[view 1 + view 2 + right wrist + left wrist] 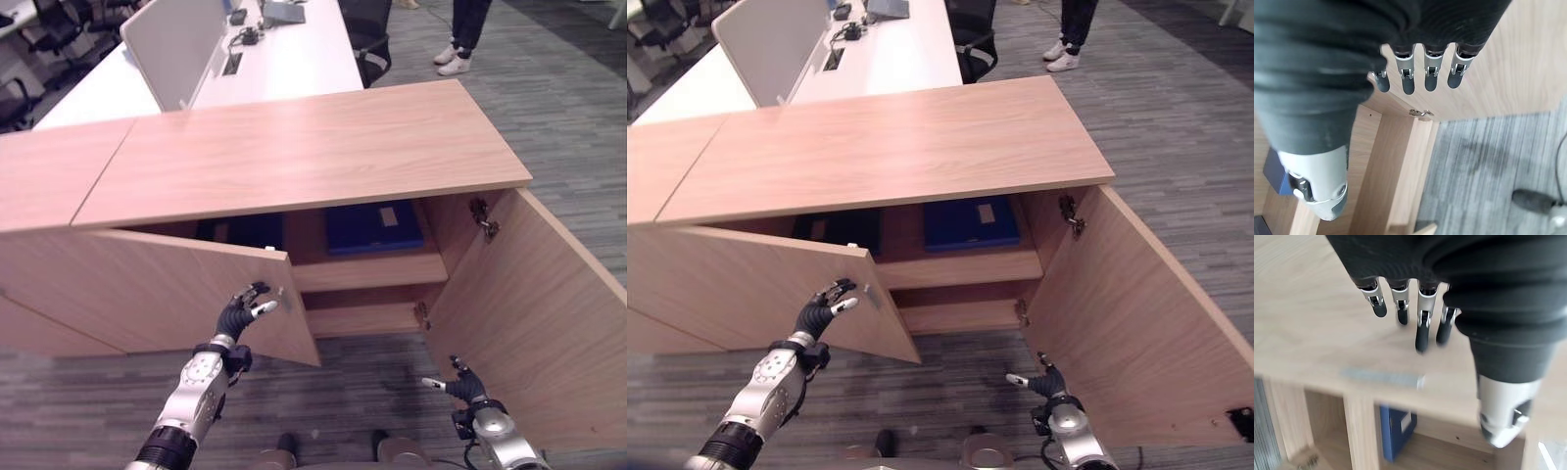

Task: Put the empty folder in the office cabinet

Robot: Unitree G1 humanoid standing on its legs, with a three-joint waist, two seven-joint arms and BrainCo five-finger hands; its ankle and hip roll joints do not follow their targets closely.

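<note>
Blue folder [373, 226]: flat on cabinet [294, 157] upper shelf.
Left hand [242, 311]: relaxed, near left door [167, 294].
Right hand [458, 384]: fingers straight, empty.

The office cabinet [304, 157] is a low unit of light wood with a broad flat top. Both of its doors stand open: the left door [176, 294] swings out toward the front, a small metal handle [281, 292] near its free edge, and the right door [534, 313] is swung wide to the side, its hinge [482, 217] showing at the upper corner. Inside, a shelf [367, 269] splits the space into upper and lower compartments. The blue folder [372, 225] lies flat on this shelf in the upper compartment, toward the right side, a pale label on its face. A dark item [245, 231] sits just beside it on the left.
</note>
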